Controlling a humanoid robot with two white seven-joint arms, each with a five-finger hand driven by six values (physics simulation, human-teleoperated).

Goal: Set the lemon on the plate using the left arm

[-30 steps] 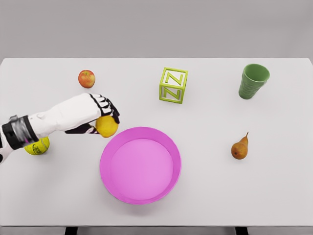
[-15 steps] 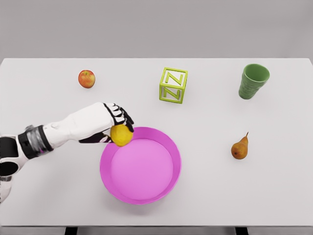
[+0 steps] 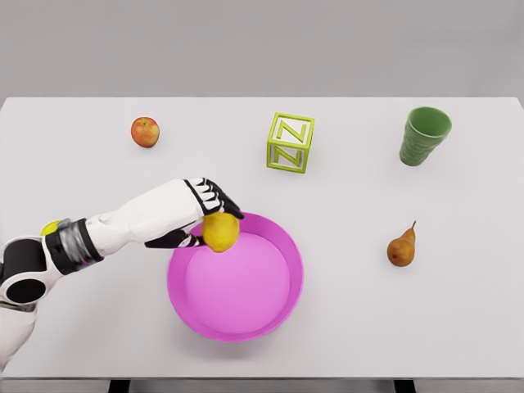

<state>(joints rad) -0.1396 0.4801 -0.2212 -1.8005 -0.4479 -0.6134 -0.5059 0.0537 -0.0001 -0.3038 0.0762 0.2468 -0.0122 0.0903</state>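
Now the lemon (image 3: 220,232) has crossed the plate (image 3: 278,315) rim.

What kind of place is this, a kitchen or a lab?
Probably a simulated test tabletop, not a kitchen: a plain white table against a bare grey wall, holding unrelated props like a letter block, a pear and a pink plate.

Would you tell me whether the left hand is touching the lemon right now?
Touching: the head view shows the left hand with its fingers wrapped over the lemon, held over the plate's rim.
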